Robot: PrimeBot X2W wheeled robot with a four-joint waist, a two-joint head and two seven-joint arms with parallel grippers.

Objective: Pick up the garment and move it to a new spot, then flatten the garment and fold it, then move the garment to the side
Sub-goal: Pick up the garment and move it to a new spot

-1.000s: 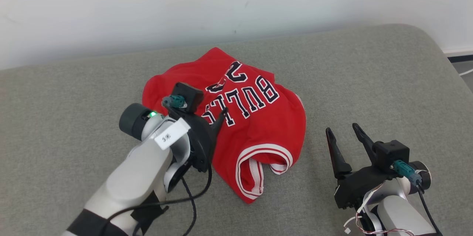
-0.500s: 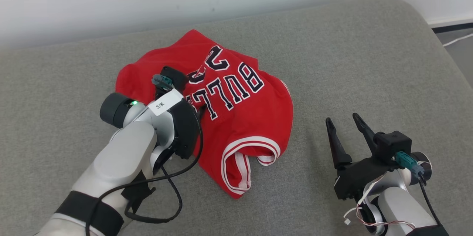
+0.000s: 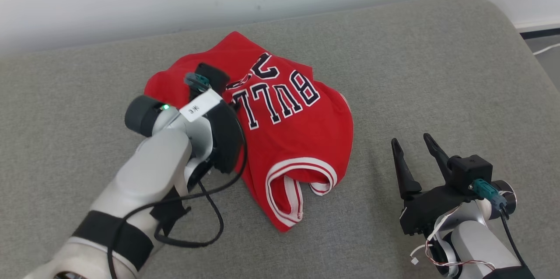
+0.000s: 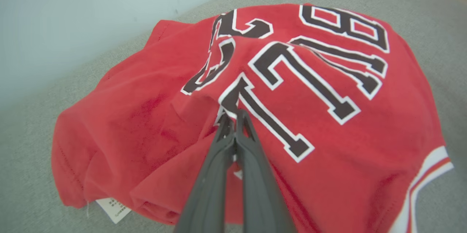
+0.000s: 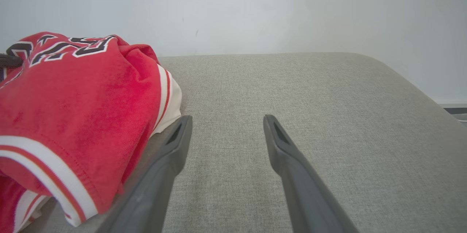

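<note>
Where the left wrist looks, the left claw (image 4: 233, 116) is pressed together, pinching a fold of the red jersey (image 4: 310, 79). Right wrist: the right claw (image 5: 226, 125) stands spread beside its striped hem. Head: jersey crumpled on the grey bench (image 3: 437, 73).

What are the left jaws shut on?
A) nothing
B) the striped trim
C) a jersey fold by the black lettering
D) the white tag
C: in the left wrist view, the left gripper has its jaws pinched shut on a raised fold of the jersey beside the lettering.
</note>
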